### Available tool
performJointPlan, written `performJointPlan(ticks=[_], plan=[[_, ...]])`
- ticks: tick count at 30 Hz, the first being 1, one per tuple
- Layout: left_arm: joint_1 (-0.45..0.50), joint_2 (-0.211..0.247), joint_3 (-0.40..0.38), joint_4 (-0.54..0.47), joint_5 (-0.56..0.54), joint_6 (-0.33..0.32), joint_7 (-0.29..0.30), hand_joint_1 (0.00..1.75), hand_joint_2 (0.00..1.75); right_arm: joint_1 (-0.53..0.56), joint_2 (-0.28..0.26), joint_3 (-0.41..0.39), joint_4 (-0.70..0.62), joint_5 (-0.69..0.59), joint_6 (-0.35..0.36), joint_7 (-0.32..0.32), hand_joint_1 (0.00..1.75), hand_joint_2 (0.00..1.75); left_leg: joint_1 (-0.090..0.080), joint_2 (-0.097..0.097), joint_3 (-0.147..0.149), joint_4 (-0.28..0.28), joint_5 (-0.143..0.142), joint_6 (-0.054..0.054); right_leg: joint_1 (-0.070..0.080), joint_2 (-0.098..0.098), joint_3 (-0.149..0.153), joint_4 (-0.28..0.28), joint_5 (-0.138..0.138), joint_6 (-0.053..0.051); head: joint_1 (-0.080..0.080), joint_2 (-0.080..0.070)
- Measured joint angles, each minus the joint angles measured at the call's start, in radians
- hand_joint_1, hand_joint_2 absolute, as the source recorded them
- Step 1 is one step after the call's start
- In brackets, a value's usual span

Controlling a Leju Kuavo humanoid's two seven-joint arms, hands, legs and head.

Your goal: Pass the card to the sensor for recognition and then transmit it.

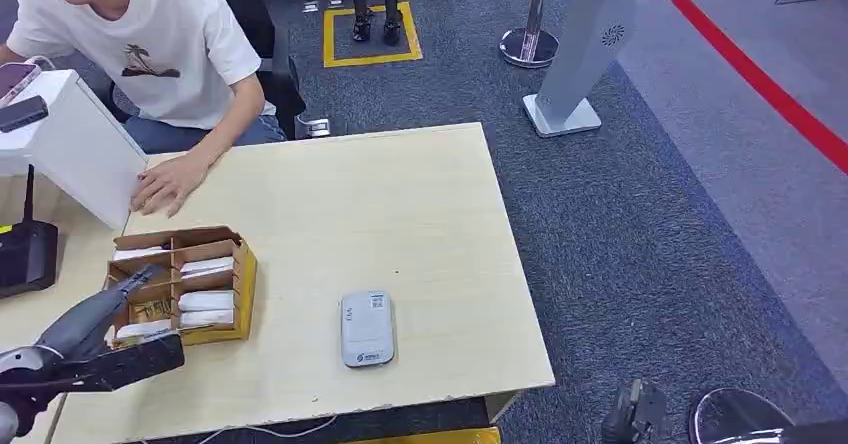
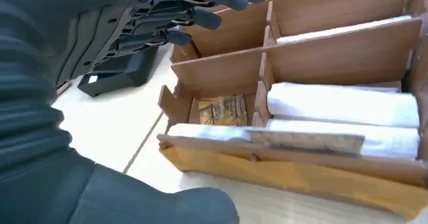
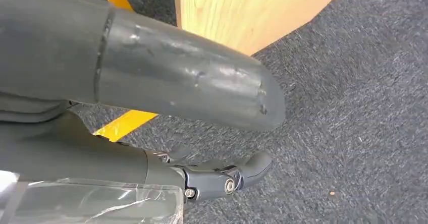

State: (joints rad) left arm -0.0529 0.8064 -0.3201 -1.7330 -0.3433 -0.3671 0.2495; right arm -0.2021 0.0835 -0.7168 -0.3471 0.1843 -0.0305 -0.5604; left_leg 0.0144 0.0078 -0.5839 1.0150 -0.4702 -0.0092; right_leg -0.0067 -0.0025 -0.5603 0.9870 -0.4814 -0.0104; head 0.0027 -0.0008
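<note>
At the table's near-left corner, left hand (image 1: 125, 294) hovering over the box (image 1: 243, 286), fingers (image 2: 202, 18) spread and holding nothing, seemingly lining up to pick a card. Cards (image 2: 343, 103) lying stacked in the box's compartments, dividers keeping them sorted for picking. Sensor (image 1: 366, 328) waiting near the front edge, right of the box, within reach for scanning. Off the table's front-right corner, right hand (image 1: 632, 414) hanging idle over carpet, fingers open, holding nothing.

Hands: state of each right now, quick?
Left hand: open, fingers spread over the card box, holding nothing.
Right hand: hanging beside the table over the carpet, holding nothing; fingers open.
</note>
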Motion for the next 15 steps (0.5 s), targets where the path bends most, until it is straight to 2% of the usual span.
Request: performJointPlan(ticks=[8, 15], plan=[[0.152, 0.016, 0.051, -0.108, -0.016, 0.058, 0.019, 0.00, 1.75, 0.012, 0.000, 0.000, 0.000, -0.015, 0.000, -0.006, 0.00, 0.00, 0.000, 0.000, 0.000, 0.000, 0.000, 0.000, 0.000, 0.000, 0.000, 0.000, 0.000, 0.000, 0.000, 0.000], [0.222, 0.019, 0.090, -0.157, -0.018, 0.068, 0.022, 0.00, 1.75, 0.018, 0.000, 0.000, 0.000, -0.016, 0.000, -0.006, 0.00, 0.00, 0.000, 0.000, 0.000, 0.000, 0.000, 0.000, 0.000, 0.000, 0.000, 0.000, 0.000, 0.000, 0.000, 0.000]])
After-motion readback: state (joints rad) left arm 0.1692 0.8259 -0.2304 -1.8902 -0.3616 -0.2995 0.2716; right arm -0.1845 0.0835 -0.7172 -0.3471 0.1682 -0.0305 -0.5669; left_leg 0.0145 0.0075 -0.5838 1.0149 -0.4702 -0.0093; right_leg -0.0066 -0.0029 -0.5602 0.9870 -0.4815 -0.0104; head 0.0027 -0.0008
